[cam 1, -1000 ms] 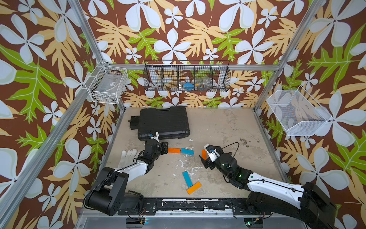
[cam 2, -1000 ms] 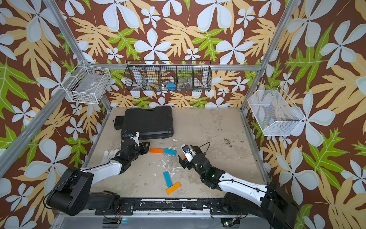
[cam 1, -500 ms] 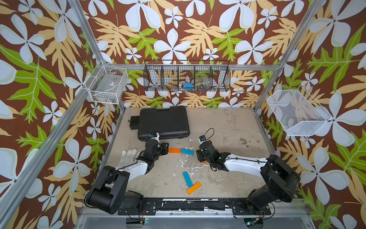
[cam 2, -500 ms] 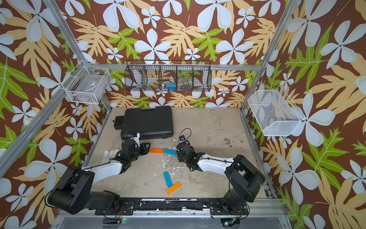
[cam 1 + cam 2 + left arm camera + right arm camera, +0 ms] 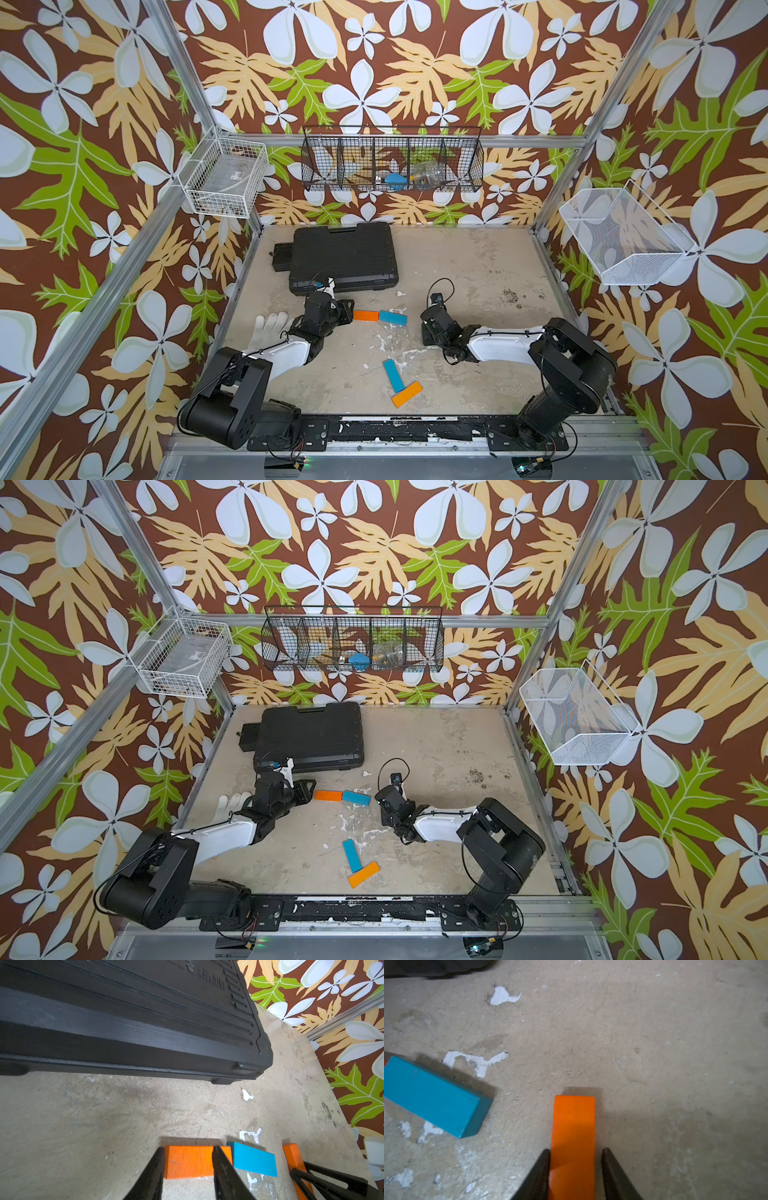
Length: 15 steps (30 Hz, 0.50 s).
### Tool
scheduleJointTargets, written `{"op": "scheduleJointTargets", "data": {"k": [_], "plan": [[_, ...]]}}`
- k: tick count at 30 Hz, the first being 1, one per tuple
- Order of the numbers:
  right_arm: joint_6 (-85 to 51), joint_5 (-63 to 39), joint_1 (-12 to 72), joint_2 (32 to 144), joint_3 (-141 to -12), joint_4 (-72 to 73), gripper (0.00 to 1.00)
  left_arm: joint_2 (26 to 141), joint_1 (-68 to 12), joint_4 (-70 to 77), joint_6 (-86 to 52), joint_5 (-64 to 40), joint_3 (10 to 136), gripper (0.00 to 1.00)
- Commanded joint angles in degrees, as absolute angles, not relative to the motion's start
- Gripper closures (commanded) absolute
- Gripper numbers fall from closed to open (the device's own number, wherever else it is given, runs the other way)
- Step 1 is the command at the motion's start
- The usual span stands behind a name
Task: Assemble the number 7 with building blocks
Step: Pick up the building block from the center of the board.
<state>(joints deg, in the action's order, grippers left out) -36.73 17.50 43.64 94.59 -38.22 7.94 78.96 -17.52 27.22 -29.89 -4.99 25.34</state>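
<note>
Right claw (image 5: pixel 576 1149) straddles a narrow orange rectangular bar (image 5: pixel 573 1122); I can't tell if it grips. Left claw (image 5: pixel 188 1147) gapes, partly hiding a flat orange bar (image 5: pixel 187 1163).

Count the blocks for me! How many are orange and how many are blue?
Orange blocks: 3 (back orange block, front orange block, orange block in the right wrist view)
Blue blocks: 2 (back blue block, front blue block)
Total: 5
</note>
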Motion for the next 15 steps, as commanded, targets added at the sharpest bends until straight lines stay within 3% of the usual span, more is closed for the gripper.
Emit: {"op": "scheduleJointTargets", "data": {"k": [1,7,15], "plan": [[-39.4,11.4,43.6,94.6,-36.5,6.3,0.78,78.8,-17.4,27.8,-30.1,-5.1,25.6,0.59],[-41.0,4.1,44.5,88.0,-34.4,6.9,0.77,78.8,-17.4,27.8,-30.3,-5.1,25.6,0.59],[-48.0,1.8,48.7,78.2,-33.7,5.3,0.76,78.8,-17.4,27.8,-30.5,-5.1,25.6,0.59]]}}
